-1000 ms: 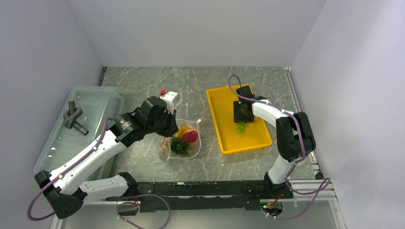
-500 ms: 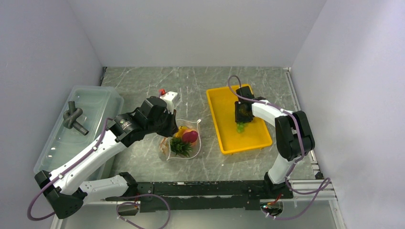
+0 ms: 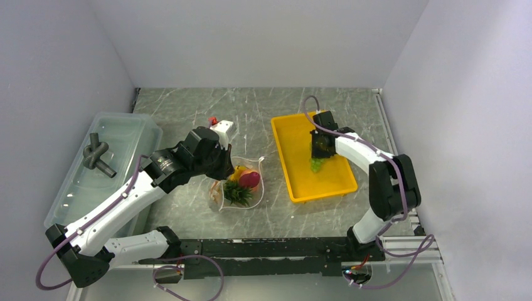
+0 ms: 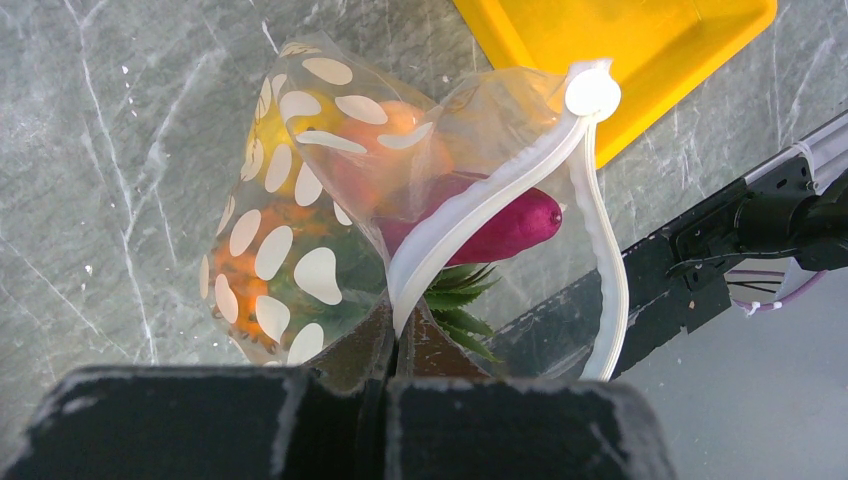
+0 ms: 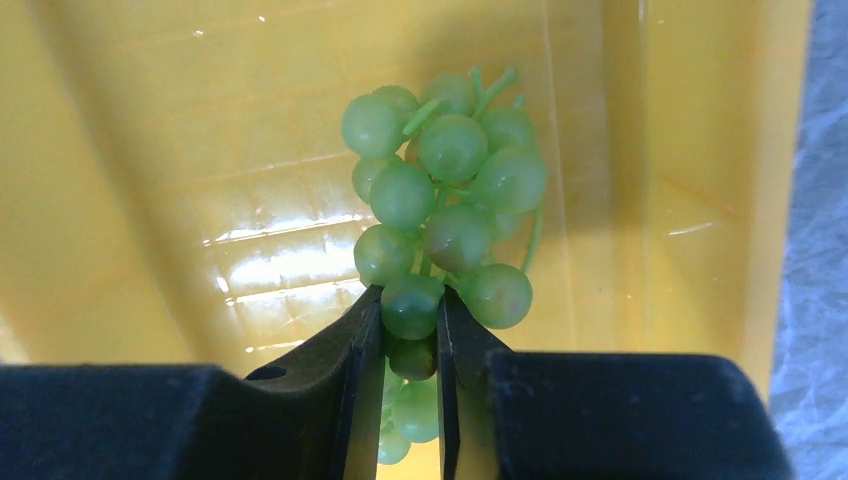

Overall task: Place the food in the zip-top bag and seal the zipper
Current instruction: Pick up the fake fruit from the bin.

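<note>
A yellow tray (image 3: 321, 185) and translucent lidded bin (image 3: 125, 135) sit apart on the marbled table (image 3: 251, 106).

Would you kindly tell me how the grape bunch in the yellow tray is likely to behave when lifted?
The grape bunch will probably dangle and swing, since the jaws of the right gripper pinch it only near its middle. Its round, glossy grapes look slippery, so it may squirm out. Translucent plastic suggests it is light.
</note>
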